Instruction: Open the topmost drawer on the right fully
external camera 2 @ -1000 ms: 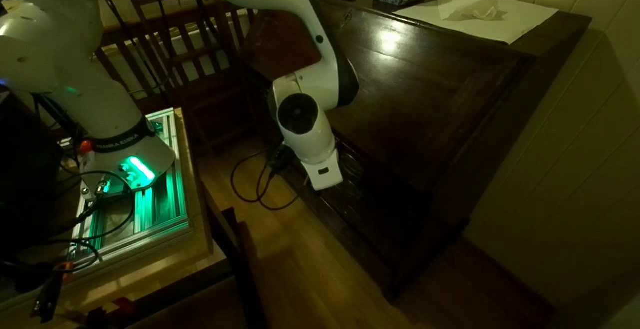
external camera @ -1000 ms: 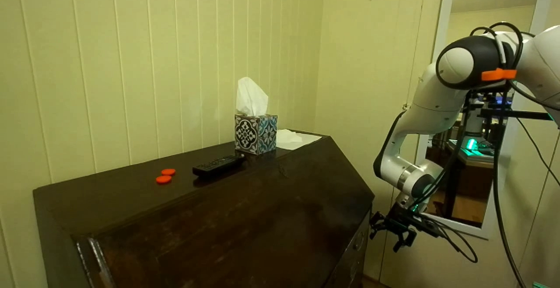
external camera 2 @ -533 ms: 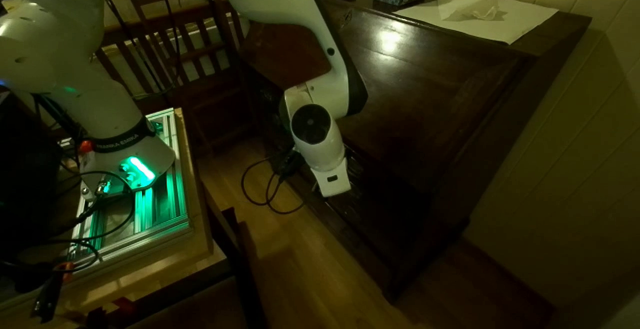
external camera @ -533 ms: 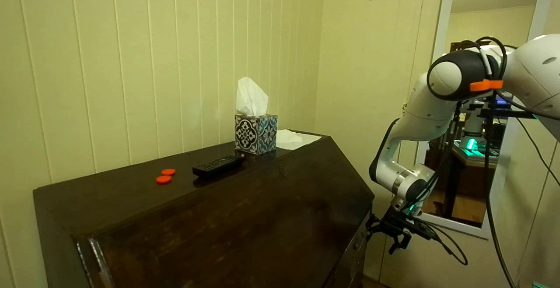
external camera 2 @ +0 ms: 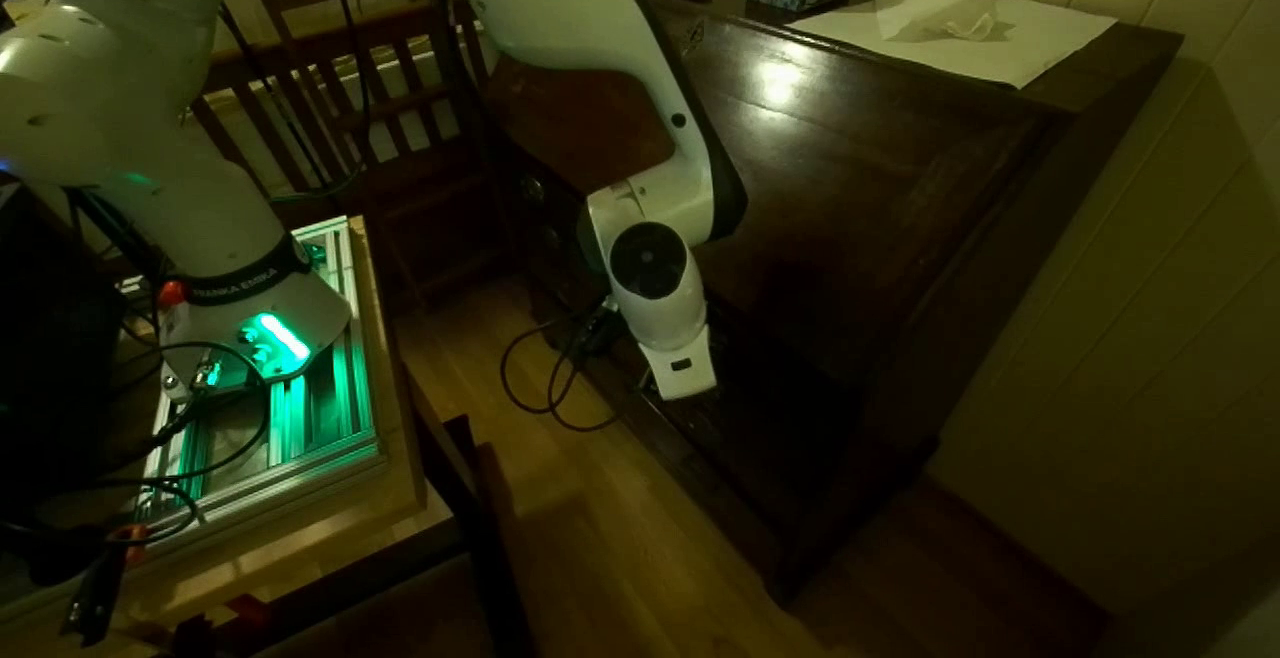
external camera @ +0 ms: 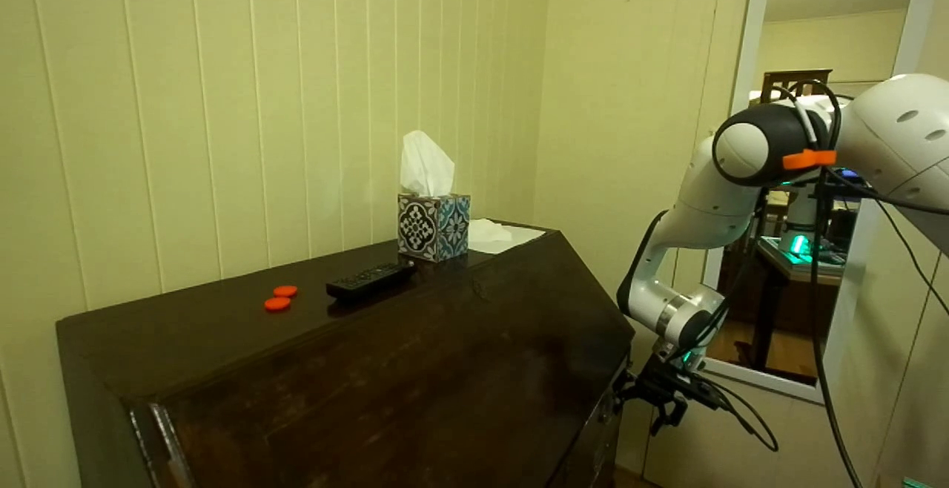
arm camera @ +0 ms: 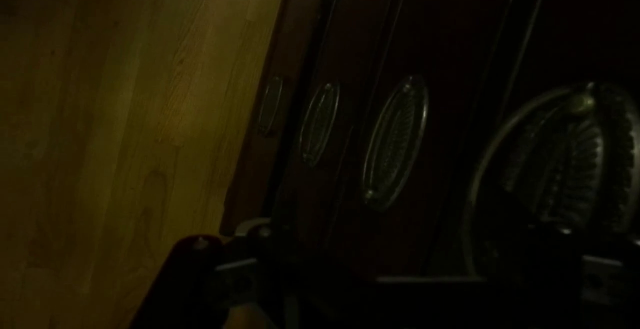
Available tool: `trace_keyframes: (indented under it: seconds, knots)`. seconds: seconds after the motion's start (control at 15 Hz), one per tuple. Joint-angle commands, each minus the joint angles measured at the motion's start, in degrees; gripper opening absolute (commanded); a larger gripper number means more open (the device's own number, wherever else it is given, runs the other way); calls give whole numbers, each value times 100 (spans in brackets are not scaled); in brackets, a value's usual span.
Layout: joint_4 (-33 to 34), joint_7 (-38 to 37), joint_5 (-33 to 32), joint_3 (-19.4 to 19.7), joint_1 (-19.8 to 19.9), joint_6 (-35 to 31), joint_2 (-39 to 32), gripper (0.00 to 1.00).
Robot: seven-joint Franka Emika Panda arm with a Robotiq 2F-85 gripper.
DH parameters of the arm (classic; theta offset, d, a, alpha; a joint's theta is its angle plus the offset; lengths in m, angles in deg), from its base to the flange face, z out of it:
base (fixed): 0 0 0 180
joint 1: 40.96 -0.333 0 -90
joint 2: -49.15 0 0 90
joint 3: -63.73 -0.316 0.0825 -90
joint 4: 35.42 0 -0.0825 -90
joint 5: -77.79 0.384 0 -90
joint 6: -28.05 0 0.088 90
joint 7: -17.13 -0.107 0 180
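Observation:
The dark wooden desk (external camera: 415, 369) has a column of drawers with oval brass handles. The nearest brass handle (arm camera: 570, 154) looms large at the right of the wrist view, on a dark drawer front; no opened drawer shows. My gripper (external camera: 639, 410) is open, beside the desk's drawer front in an exterior view. In the wrist view the gripper (arm camera: 407, 254) has its fingers spread, and the right finger covers the lower part of the nearest handle. Whether it touches the handle I cannot tell in the dark. In an exterior view (external camera 2: 680, 368) my wrist hides the fingers.
Lower handles (arm camera: 395, 144) run down toward the wooden floor (arm camera: 125, 119). The desk top holds a tissue box (external camera: 434, 227), a remote (external camera: 369, 280), red discs (external camera: 278, 303) and white paper (external camera 2: 960, 33). A mirror (external camera: 778, 325) hangs behind the arm. A wooden chair (external camera 2: 400, 98) stands nearby.
The arm has moved lower and closer to the desk. The open gripper has shifted left and slightly down in an exterior view, up to the drawer front. The desk and its items have not moved.

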Motion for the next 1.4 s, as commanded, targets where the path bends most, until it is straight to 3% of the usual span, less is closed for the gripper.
trace_keyframes:
  seconds: [0.0,0.33,0.53,0.93,1.13,1.27,1.33]
  knots:
    - [273,-315,-288,-121,166,84,-211,91]
    - [356,-409,-405,-217,271,87,-248,96]
    - [382,-393,-309,-307,366,139,-251,90]
    - [437,-163,-24,-546,624,394,-221,92]
    - [492,-313,-89,-539,632,460,-346,79]
    - [519,-389,-157,-490,621,534,-383,77]
    - [500,-483,-222,-442,591,563,-358,58]
